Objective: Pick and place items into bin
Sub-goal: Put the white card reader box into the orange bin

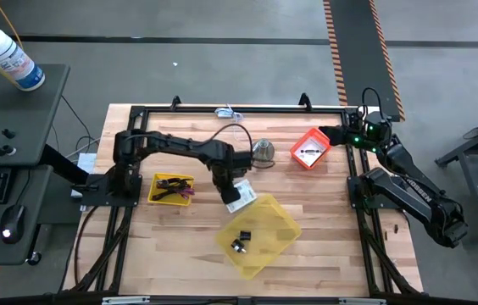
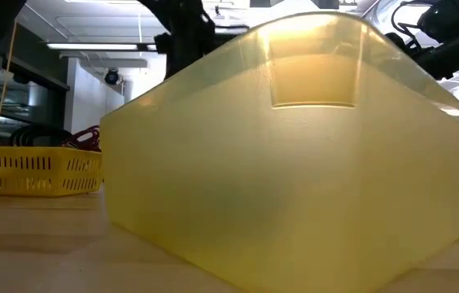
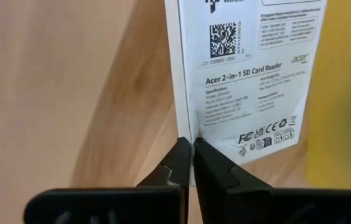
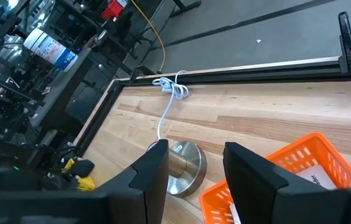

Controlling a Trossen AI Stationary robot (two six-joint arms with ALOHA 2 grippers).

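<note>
Two dark arms work over a wooden tabletop framed by black rails. Largest of the loose things is a translucent yellow bin, set at an angle near the middle of the tabletop; in the low view its wall fills most of the picture. Inside it lie two small black pieces. To the left of the bin stands a small yellow basket holding some black and purple things; the low view shows the same basket beside the bin's wall. Toward the far right an orange basket holds a white card with black mark, and a silver metal cone stands between it and the left arm. The left gripper hangs just at the bin's upper-left rim, clenched on the edge of a white printed label card; the left wrist view shows both fingers pressed together on the card's lower edge, with bare wood behind it and yellow at one side. The right gripper waits at the far right side of the tabletop, near the orange basket, its fingers spread apart and holding nothing.
</note>
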